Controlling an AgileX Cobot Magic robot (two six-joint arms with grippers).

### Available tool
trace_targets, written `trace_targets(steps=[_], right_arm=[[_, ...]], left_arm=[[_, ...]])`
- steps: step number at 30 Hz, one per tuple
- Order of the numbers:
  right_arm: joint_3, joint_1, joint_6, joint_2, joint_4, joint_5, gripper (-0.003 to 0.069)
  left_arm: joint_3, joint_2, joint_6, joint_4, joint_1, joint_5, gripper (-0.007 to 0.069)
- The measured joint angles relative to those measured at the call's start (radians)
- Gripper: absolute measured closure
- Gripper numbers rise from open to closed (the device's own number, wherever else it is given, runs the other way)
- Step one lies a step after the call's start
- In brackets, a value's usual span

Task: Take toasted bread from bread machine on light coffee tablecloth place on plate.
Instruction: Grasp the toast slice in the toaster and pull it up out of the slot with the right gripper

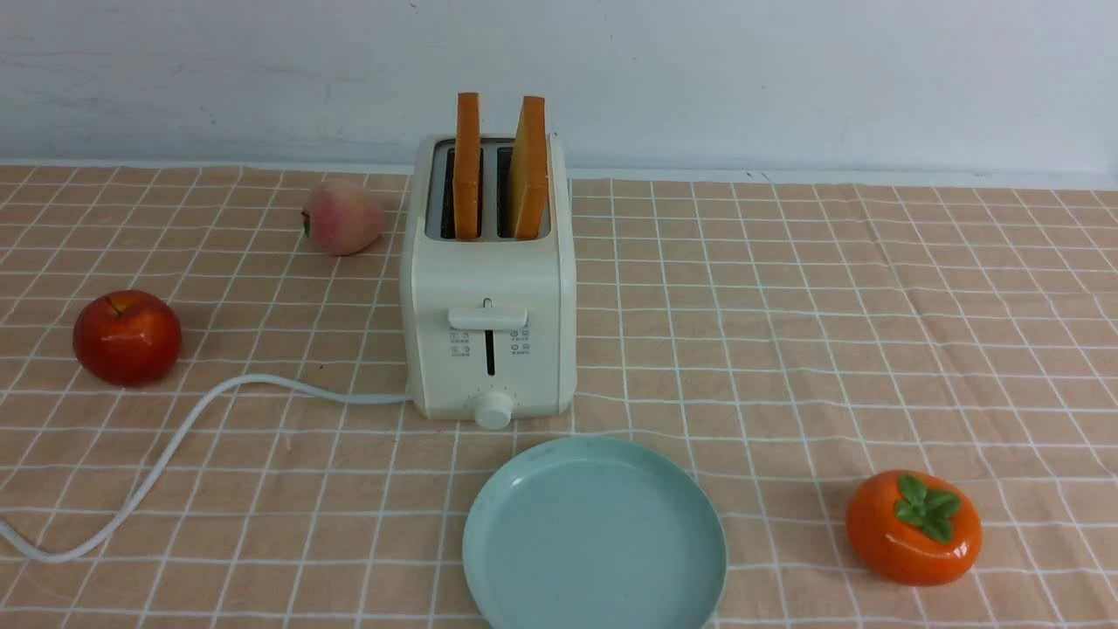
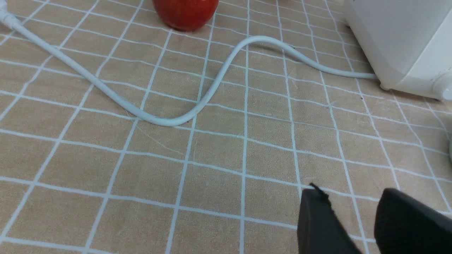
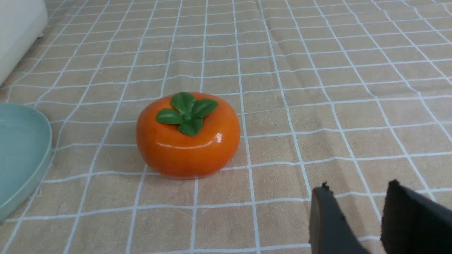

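Parted around nothing at left gripper (image 2: 348, 215) and right gripper (image 3: 358, 211), bases cut off. Sunk upright in the slots of the boxy cream toaster (image 1: 491, 271), lower parts hidden: two toast slices (image 1: 468, 166). Before the toaster, smooth mint-blue plate (image 1: 596, 533), near edge cropped; beneath, creased grid-lined tablecloth (image 1: 838, 349).

Even, fairly bright light leaves soft shadows and small glints on the persimmon (image 3: 188, 141); the claw fingertips (image 2: 317, 211) seem slightly blurred.
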Motion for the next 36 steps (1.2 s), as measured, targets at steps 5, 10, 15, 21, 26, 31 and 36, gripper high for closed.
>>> trace_targets(steps=[5, 10, 15, 21, 26, 31, 36], right_arm=[[0.000, 0.000, 0.000, 0.000, 0.000, 0.000, 0.0419], [0.000, 0.000, 0.000, 0.000, 0.000, 0.000, 0.0419], [0.000, 0.000, 0.000, 0.000, 0.000, 0.000, 0.0419], [0.000, 0.000, 0.000, 0.000, 0.000, 0.000, 0.0419], [0.000, 0.000, 0.000, 0.000, 0.000, -0.003, 0.0419], [0.007, 0.000, 0.000, 0.000, 0.000, -0.116, 0.0419], [0.007, 0.000, 0.000, 0.000, 0.000, -0.330, 0.0419]], left_arm=[[0.000, 0.000, 0.000, -0.004, 0.000, 0.000, 0.0387], [0.000, 0.000, 0.000, -0.007, 0.000, 0.000, 0.0387], [0.000, 0.000, 0.000, -0.007, 0.000, 0.000, 0.0386], [0.000, 0.000, 0.000, -0.007, 0.000, 0.000, 0.0386], [0.000, 0.000, 0.000, -0.026, 0.000, -0.011, 0.0386], [0.000, 0.000, 0.000, -0.120, 0.000, -0.174, 0.0386], [0.000, 0.000, 0.000, -0.232, 0.000, -0.381, 0.0386]])
